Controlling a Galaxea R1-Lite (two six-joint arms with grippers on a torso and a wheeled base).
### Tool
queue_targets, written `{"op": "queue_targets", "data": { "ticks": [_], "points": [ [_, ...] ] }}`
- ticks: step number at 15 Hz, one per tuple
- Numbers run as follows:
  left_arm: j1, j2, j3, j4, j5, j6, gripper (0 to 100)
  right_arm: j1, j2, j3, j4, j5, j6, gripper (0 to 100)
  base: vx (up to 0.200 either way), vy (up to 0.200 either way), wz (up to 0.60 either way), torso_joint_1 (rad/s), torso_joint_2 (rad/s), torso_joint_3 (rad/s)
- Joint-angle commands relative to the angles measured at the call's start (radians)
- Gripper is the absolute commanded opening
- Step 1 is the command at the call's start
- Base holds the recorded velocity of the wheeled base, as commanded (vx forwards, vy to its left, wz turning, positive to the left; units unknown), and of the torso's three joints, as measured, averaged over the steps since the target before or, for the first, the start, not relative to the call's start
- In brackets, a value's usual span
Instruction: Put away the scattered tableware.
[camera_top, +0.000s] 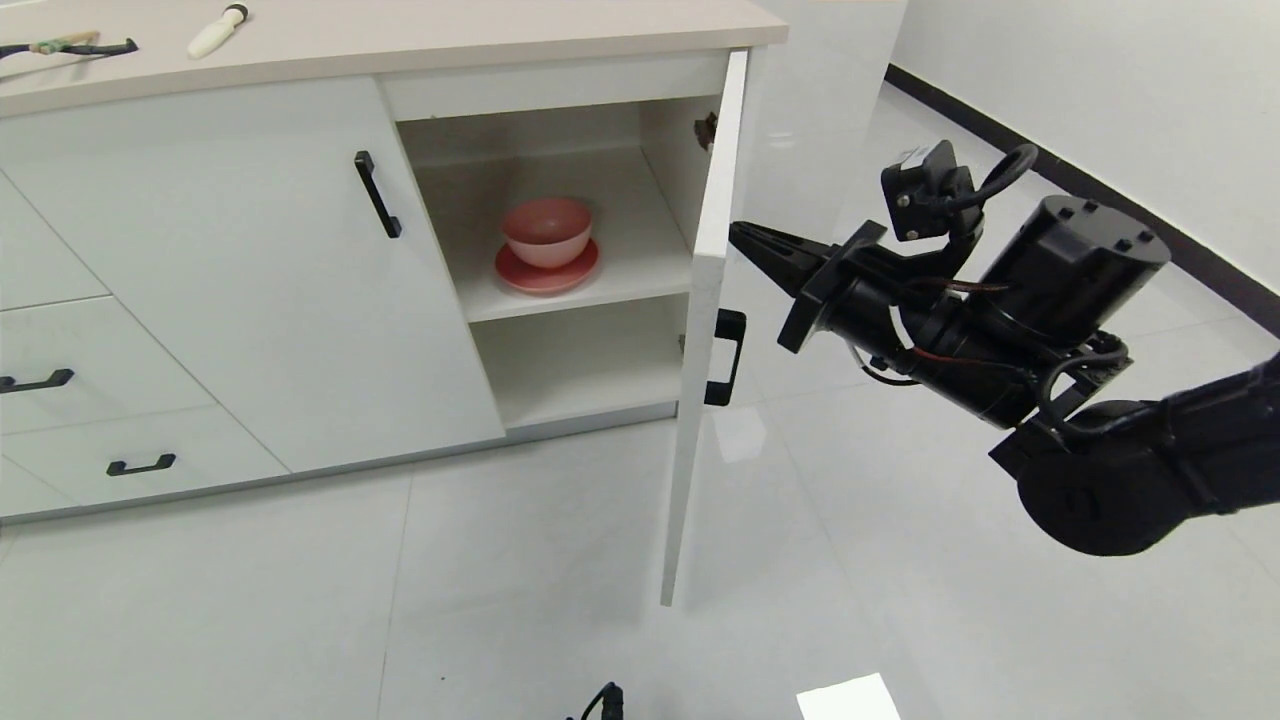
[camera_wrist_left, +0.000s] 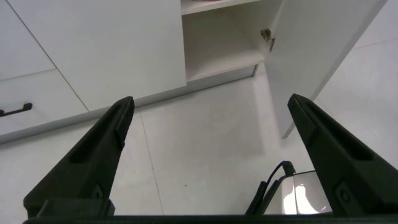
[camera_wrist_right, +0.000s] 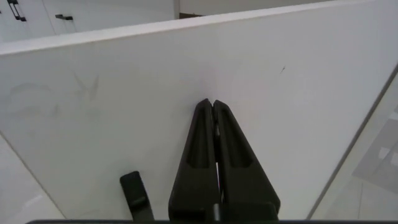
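Observation:
A pink bowl (camera_top: 546, 230) stands on a pink plate (camera_top: 546, 272) on the upper shelf of the open cabinet. The cabinet door (camera_top: 705, 330) is swung out, edge-on to the head view. My right gripper (camera_top: 742, 236) is shut and empty, its tips at the door's outer face, above the black door handle (camera_top: 727, 357). The right wrist view has the same shut gripper (camera_wrist_right: 212, 104) pointing at the door panel (camera_wrist_right: 280, 93), with the handle (camera_wrist_right: 135, 196) beside it. My left gripper (camera_wrist_left: 211, 99) is open and empty, low over the floor, facing the cabinet's lower compartment.
On the countertop lie a white-handled utensil (camera_top: 216, 30) and a dark-handled one (camera_top: 70, 44). The cabinet's left door is closed by its black handle (camera_top: 377, 193), with drawers (camera_top: 40, 380) farther left. White tiled floor spreads in front.

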Motion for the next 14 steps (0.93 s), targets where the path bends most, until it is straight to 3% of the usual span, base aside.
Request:
{"op": "queue_targets", "data": {
  "ticks": [1,14],
  "points": [
    [0.000,0.002,0.000,0.000,0.000,0.000,100,0.019,0.041,-0.027,-0.014,0.000,0.000,0,0.000,0.000,0.00,0.000,0.00,0.000],
    [0.000,0.002,0.000,0.000,0.000,0.003,100,0.055,0.200,-0.179,-0.046,0.002,0.016,0,0.000,0.000,0.00,0.000,0.00,0.000]
  ]
}}
